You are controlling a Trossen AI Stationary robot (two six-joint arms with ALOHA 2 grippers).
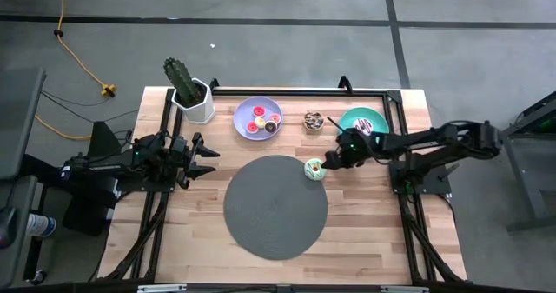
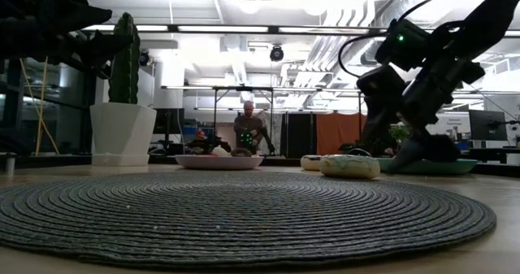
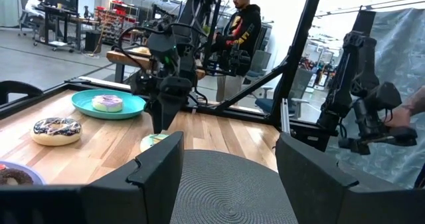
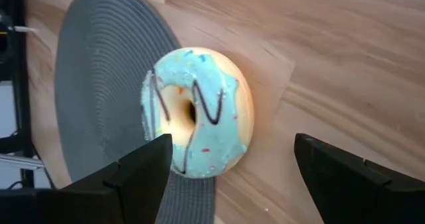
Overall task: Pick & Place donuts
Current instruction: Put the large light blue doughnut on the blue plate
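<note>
Two plates (image 1: 257,118), several donuts (image 1: 314,169) visible; both tools' fingers, right tool (image 1: 328,163) and left tool (image 1: 207,151), apart.

overhead view evenly lit | low view backlit, ceiling glare | arms silhouetted

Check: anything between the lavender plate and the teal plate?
Yes: in the high view, a chocolate donut sits on bare wood between the lavender plate and teal plate.

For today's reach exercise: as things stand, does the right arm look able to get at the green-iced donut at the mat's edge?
Probably yes. The right gripper hangs open just beside the green-iced donut, which lies half on the grey mat, and nothing stands between them.
</note>
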